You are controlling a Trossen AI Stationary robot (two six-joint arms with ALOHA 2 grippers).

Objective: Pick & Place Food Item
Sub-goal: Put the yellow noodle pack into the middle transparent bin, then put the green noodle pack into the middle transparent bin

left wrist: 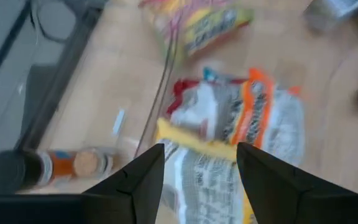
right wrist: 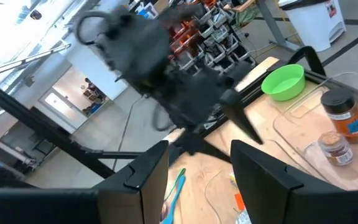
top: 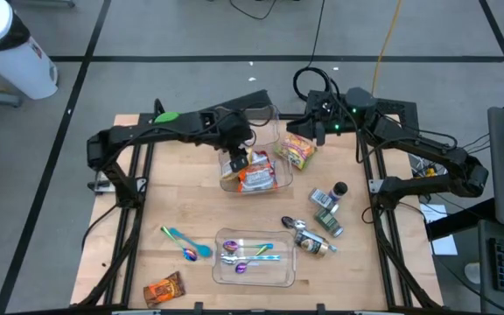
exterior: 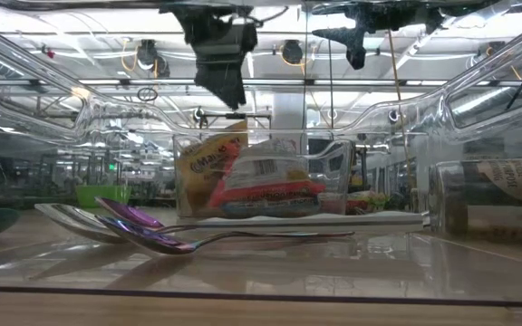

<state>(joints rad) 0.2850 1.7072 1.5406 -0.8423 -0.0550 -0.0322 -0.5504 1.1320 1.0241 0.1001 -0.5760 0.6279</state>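
Observation:
A clear container (top: 278,185) at the table's middle holds food packets: an orange-and-white one (left wrist: 253,112) and a yellow-edged one (left wrist: 194,142), which stand against each other in the low view (exterior: 261,181). My left gripper (top: 236,164) hangs just above them, slanting down, open, with nothing between its fingers (left wrist: 201,149). A yellow-green packet (top: 296,151) lies on the table beside the container's far right. My right gripper (top: 315,129) is held level over the far side, open (right wrist: 197,146) with nothing in it.
A clear tray (top: 283,276) with spoons stands near the front edge, with a teal spoon (top: 180,238) and a brown packet (top: 163,289) to its left. Jars and a bottle (top: 322,219) lie at the right. A green bowl (top: 166,115) and spice jars (right wrist: 339,121) sit at the far left.

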